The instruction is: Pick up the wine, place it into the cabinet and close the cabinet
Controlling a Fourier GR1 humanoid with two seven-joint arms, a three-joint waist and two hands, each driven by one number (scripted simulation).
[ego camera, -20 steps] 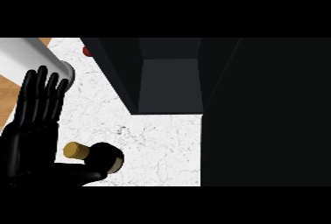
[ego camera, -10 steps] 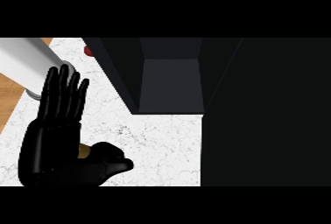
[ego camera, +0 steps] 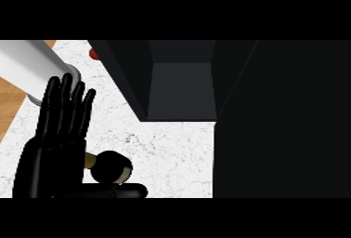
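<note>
I am holding my left hand [ego camera: 58, 153] open, with the fingers straight and pointing up the counter [ego camera: 171, 153], and the thumb sticking out low to the right. The wine [ego camera: 109, 166] is standing on the counter just beside my palm, a dark round shape with a bit of tan showing next to my hand. It is sitting between my palm and my thumb, but I am not gripping it yet. I cannot tell if my hand is touching it. My right hand is not showing, so I am saying nothing about it. The cabinet [ego camera: 182, 88] is standing open up ahead, dark inside, well apart from the wine. To do this step well, I think I should be curling my fingers and thumb around the wine before lifting, and getting it snug in my hand. I should be going slowly, because a standing bottle could tip over if I bump it.
</note>
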